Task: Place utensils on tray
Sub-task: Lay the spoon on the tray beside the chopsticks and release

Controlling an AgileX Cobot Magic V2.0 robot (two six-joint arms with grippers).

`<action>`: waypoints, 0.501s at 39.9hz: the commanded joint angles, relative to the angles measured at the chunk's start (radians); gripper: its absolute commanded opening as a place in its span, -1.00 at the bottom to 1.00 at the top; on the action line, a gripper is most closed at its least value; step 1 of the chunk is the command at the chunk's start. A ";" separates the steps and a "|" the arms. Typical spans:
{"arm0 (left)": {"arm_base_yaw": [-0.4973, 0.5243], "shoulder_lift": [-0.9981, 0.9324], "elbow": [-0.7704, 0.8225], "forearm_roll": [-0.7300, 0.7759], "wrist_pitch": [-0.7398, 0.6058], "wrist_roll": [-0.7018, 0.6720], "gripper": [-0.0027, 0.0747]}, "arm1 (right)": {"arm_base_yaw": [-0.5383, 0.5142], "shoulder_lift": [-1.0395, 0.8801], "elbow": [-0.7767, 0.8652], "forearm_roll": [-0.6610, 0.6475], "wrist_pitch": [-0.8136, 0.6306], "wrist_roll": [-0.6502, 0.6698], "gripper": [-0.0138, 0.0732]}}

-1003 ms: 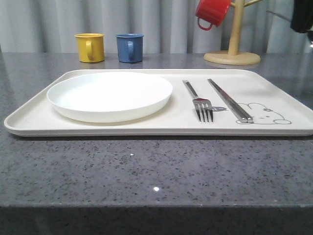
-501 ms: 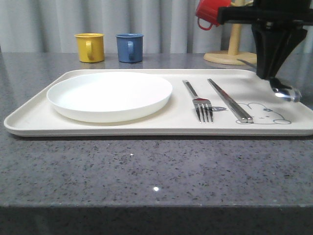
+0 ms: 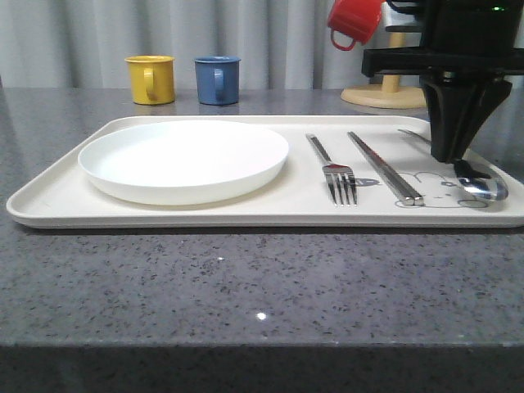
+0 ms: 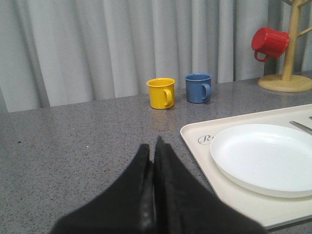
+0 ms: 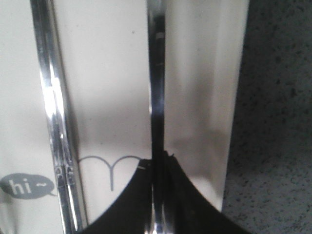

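Lowered since a half-second ago, the silver spoon (image 3: 481, 187) now rests its bowl on the tray (image 3: 57, 196), at 3 o'clock from the chopsticks (image 3: 385, 167). Right tool (image 3: 451, 153) stays pinched tight on its handle; left tool (image 4: 153, 161) hangs closed, holding nothing, over the tabletop (image 4: 73, 141).

Three mugs (image 3: 150, 79), one plate (image 3: 184, 160), fork (image 3: 334, 170), spoon (image 3: 479, 186), tray (image 3: 49, 196).

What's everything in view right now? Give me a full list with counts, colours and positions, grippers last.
tray: 1, cream-white, centre of grey table
plate: 1, white, left part of tray
fork: 1, silver, on tray right of plate
chopsticks: 1 pair, metal, right of fork
spoon: 1, silver, right end of tray, bowl on the rabbit drawing
yellow mug: 1, behind tray
blue mug: 1, beside yellow mug
red mug: 1, hanging on wooden mug tree
left gripper: black, shut, empty, over table left of tray
right gripper: black, shut on spoon handle
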 commanded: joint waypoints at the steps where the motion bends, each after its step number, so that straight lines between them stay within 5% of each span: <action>1: -0.002 0.010 -0.024 -0.009 -0.086 -0.007 -0.98 | -0.001 -0.045 -0.021 0.000 0.059 0.004 -0.47; 20: -0.002 0.010 -0.024 -0.009 -0.086 -0.007 -0.98 | -0.001 -0.058 -0.035 0.000 0.041 0.004 -0.02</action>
